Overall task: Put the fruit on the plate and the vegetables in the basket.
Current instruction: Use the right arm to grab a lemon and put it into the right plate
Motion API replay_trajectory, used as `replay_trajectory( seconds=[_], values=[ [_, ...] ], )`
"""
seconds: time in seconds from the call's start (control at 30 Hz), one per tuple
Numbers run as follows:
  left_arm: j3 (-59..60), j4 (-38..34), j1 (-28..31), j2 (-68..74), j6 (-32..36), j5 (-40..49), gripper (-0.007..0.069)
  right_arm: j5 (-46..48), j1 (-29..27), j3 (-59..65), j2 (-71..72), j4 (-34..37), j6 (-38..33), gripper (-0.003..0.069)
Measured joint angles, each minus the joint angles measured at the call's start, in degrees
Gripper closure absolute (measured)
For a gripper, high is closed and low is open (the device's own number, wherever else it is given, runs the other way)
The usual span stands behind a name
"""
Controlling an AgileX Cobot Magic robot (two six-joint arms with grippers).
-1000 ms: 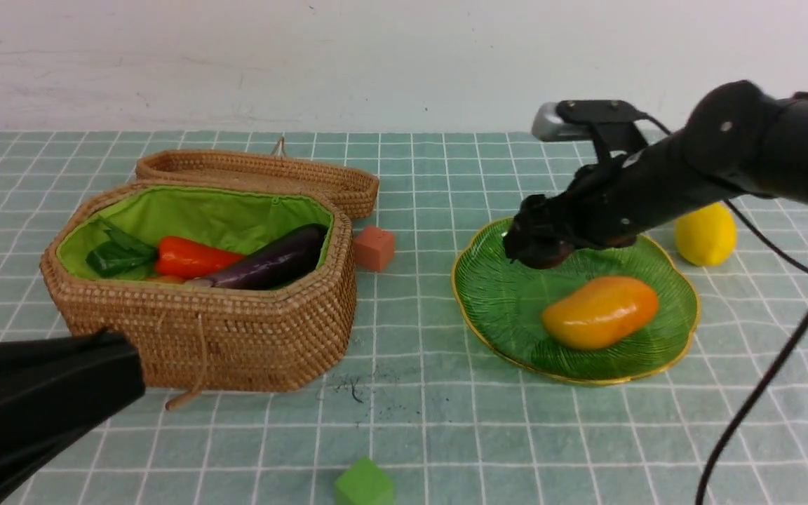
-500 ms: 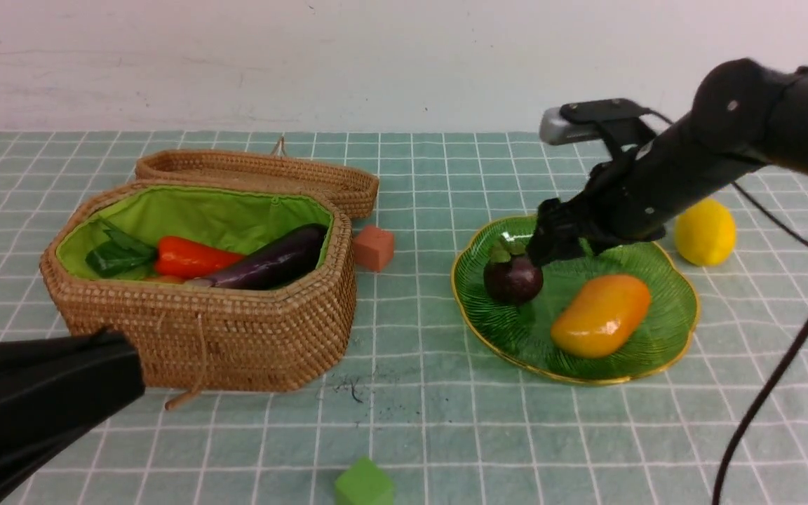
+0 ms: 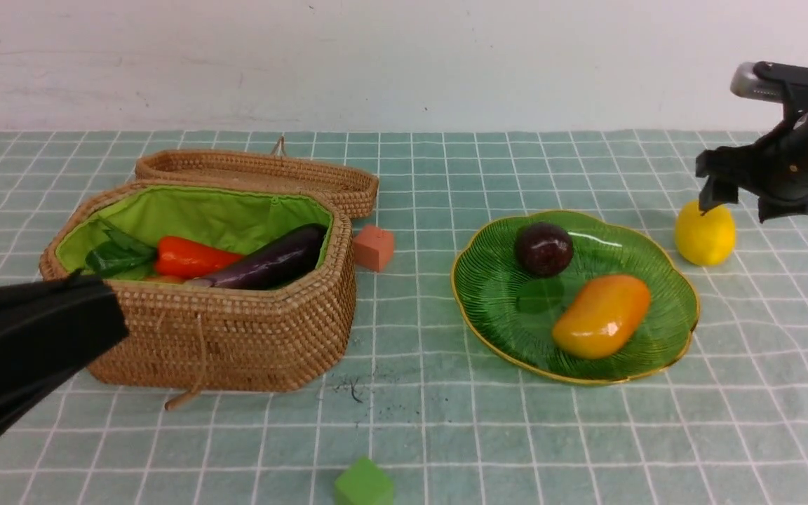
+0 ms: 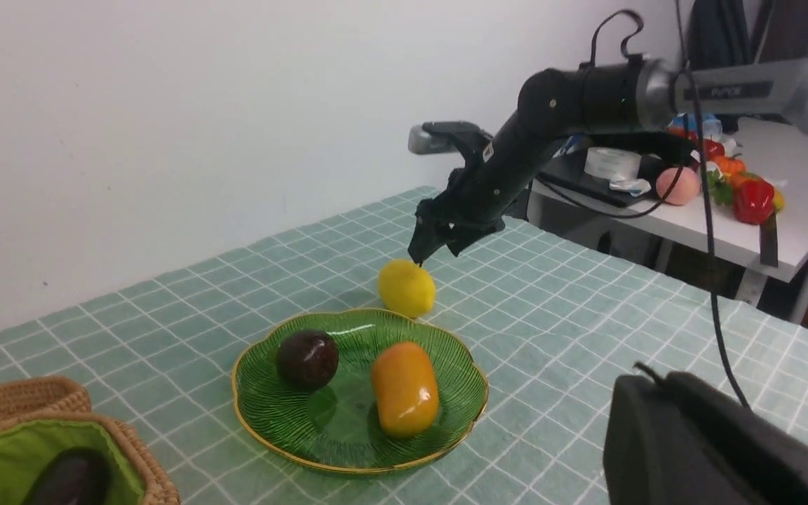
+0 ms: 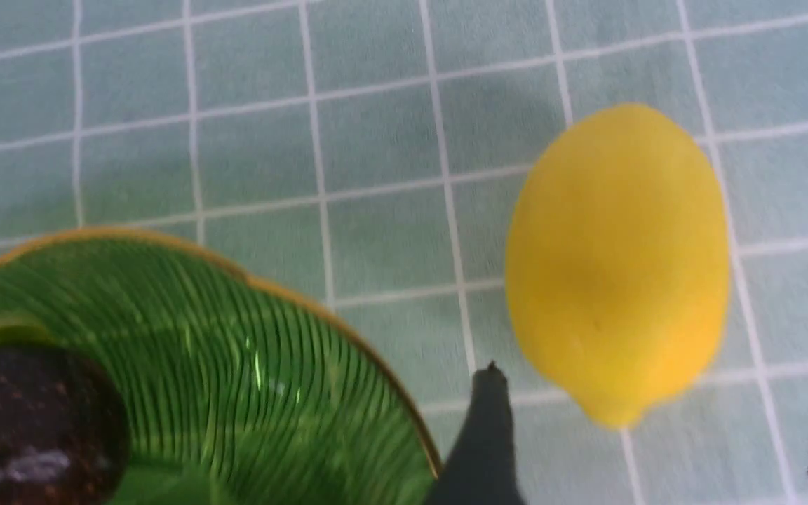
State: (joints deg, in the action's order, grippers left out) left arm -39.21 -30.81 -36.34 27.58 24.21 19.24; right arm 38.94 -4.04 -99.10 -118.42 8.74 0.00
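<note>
Above the lemon [image 3: 704, 235] my right end effector [image 3: 734, 200] hangs spread wide, empty; mangosteen [image 3: 543, 248] and mango [image 3: 602, 315] sit on the plate [image 3: 495, 294], vegetables [image 3: 236, 263] in the basket [image 3: 236, 337]; left end effector clenched.

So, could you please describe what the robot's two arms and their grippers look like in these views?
Both arms are matte black. The right arm has round tubular links, a silver-grey section with dark lettering, a grey camera on a black bracket, loose black cables, and a right gripper with slim black fingers. The left arm shows only a smooth black tapered housing.
</note>
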Motion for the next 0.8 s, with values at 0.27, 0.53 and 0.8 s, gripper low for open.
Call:
replay_trajectory(
  seconds=[0.27, 0.53, 0.8],
  values=[
    [0.0, 0.0, 0.0, 0.0, -0.1, 0.3, 0.0634, 0.4, -0.2, -11.3, -11.6, -2.9, 2.8, -0.0013],
    [0.0, 0.0, 0.0, 0.0, -0.1, 0.5, 0.0634, 2.8, -0.5, -15.8, -18.0, -3.7, 4.0, 0.0049],
    [0.0, 0.0, 0.0, 0.0, -0.1, 0.5, 0.0634, 4.7, -0.5, -16.0, -17.4, -3.7, 1.1, 0.0092]
  ],
)
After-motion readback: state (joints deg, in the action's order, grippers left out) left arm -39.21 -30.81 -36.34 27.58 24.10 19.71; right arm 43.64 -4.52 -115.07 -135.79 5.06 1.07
